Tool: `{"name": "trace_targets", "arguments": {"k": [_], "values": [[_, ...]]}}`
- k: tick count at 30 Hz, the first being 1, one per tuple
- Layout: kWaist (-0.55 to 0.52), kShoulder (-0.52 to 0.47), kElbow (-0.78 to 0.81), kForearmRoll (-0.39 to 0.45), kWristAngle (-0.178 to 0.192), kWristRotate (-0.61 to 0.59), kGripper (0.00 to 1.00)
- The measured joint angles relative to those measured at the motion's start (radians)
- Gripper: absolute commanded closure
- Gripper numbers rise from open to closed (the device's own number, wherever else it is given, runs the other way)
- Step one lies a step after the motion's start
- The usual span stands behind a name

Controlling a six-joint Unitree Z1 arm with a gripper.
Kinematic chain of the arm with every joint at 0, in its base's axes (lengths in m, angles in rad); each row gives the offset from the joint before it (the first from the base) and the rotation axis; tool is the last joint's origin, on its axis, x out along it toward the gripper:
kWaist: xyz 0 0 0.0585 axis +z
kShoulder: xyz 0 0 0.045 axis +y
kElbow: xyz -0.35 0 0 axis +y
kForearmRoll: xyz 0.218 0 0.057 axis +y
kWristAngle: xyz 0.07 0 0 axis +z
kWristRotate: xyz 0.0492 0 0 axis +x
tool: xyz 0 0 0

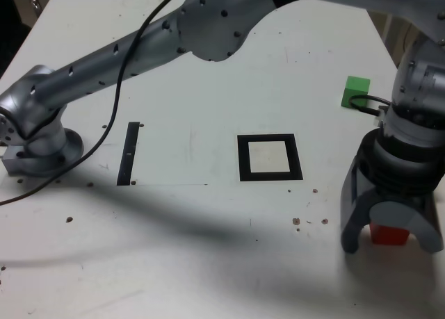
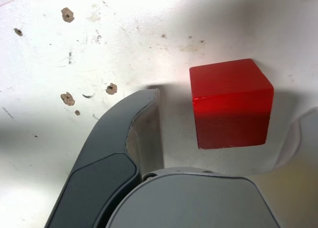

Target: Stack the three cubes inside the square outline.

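Note:
A red cube rests on the white table at the exterior view's right, near the front. My gripper is lowered over it, open, with one dark grey finger on each side and a visible gap between each finger and the cube. A green cube sits farther back on the same side, behind the wrist. The square outline, a thick black frame with a pale centre, lies flat in the middle of the table with nothing in it.
A narrow black strip lies at the exterior view's left, near the arm's base. A black cable hangs along the arm. Small brown chips dot the table surface around the red cube.

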Motion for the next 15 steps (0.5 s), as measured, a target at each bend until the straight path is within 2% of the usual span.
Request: {"name": "trace_targets", "arguments": {"k": [4,7,15], "values": [[0.0,0.0,-0.001,0.008,-0.001,-0.016,0.55],[0.001,0.001,-0.006,0.008,0.0,-0.018,0.66],[0.001,0.001,-0.013,0.008,0.005,-0.019,0.69]]}}
